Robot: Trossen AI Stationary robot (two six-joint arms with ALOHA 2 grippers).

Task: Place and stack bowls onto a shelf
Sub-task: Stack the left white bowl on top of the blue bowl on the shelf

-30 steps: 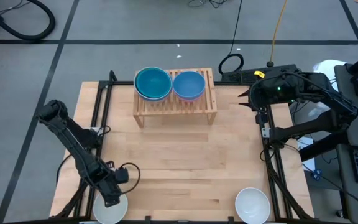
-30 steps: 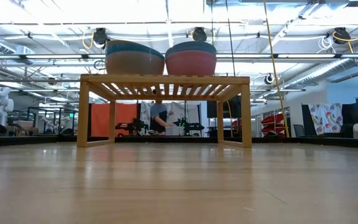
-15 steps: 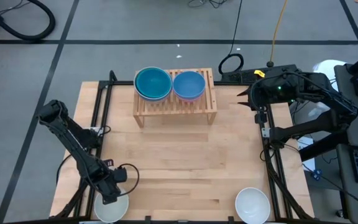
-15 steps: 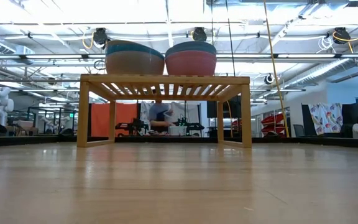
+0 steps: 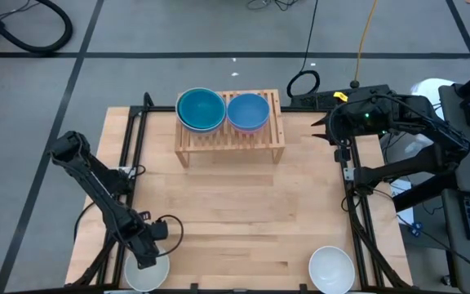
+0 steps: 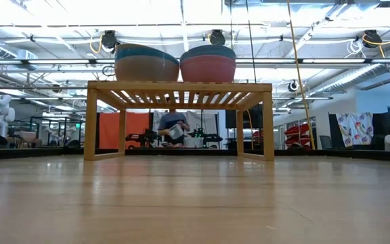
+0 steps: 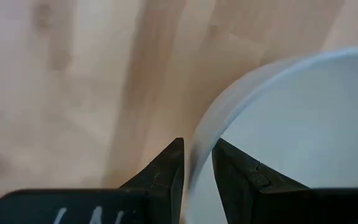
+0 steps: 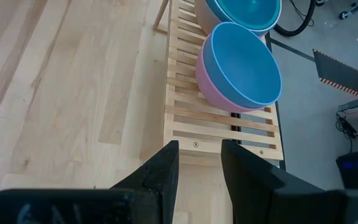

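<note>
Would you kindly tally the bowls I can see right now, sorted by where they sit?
Bowl stacks on the shelf: 2, a teal-topped stack and a blue-over-pink stack.
White bowls on the table: 2, one at the left gripper, one alone.
Total: at least 6 visible.

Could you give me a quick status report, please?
Left gripper part open around near-left white bowl rim. Right gripper idle beside shelf. Nothing in the way.

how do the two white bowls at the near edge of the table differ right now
The white plastic bowl near the left corner has the left gripper part open around its rim, one of the fingers outside the wall. The white plastic bowl near the right corner sits free, no arm near. Both are upright, off the slatted wooden shelf.
</note>
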